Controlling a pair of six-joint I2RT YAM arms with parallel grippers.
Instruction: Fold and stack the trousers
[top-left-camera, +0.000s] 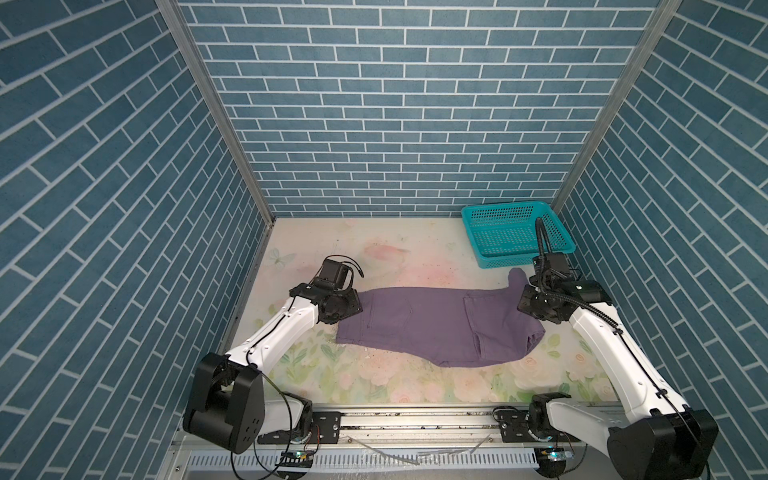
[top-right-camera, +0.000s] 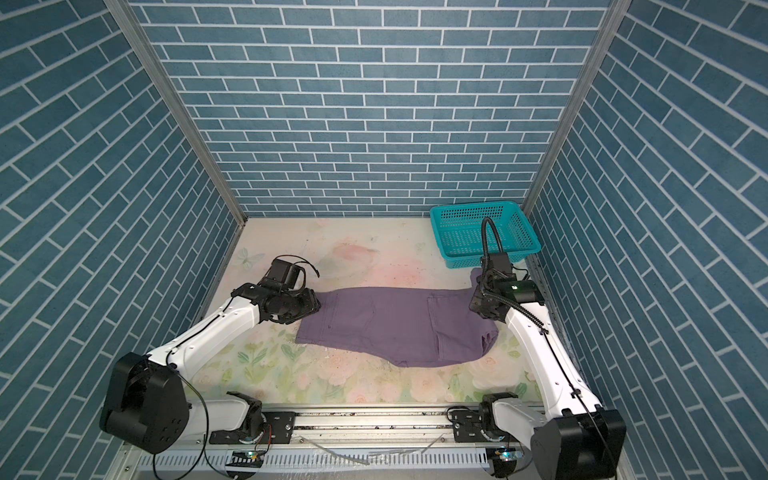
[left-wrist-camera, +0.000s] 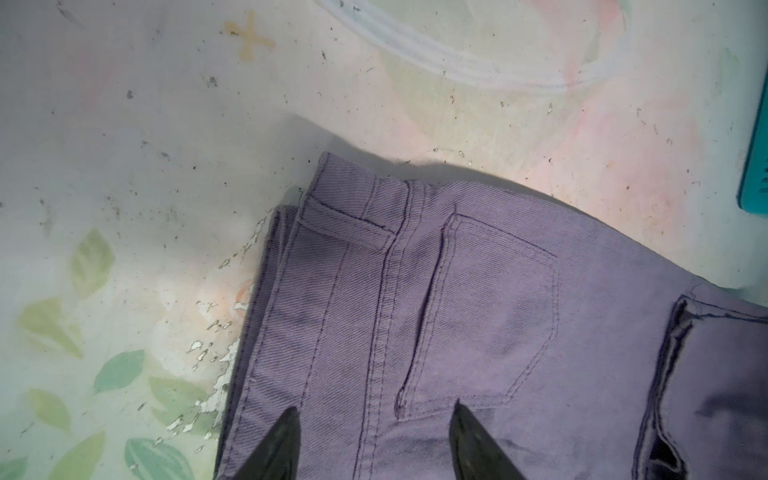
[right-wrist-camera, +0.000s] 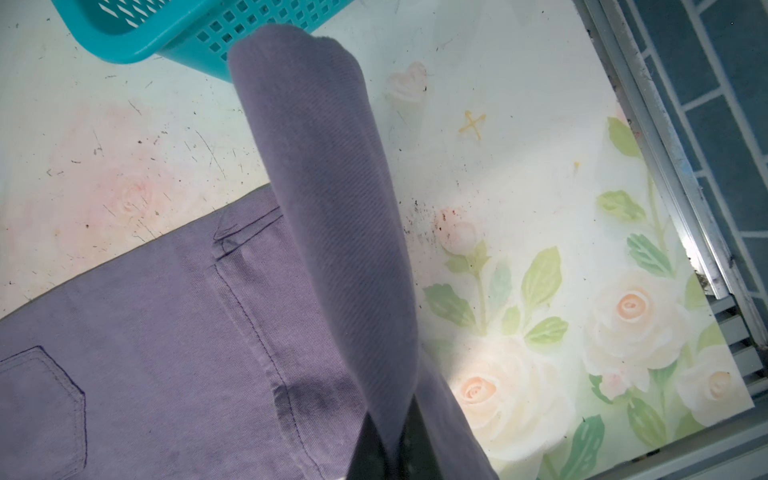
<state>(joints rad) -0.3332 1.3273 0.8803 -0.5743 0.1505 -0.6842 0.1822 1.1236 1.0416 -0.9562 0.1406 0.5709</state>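
The trousers lie part-folded on the table near the basket. The right gripper pinches a raised fold of leg; the left gripper hangs spread over the waist end (gripping nothing, I think). Unpinned, the bundle could drag and skew the fold.

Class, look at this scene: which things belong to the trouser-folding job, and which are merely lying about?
Belongs to the job: trousers; left pincer, open above them; right pincer, shut on lifted cloth.
Lying about: teal basket; floral table.
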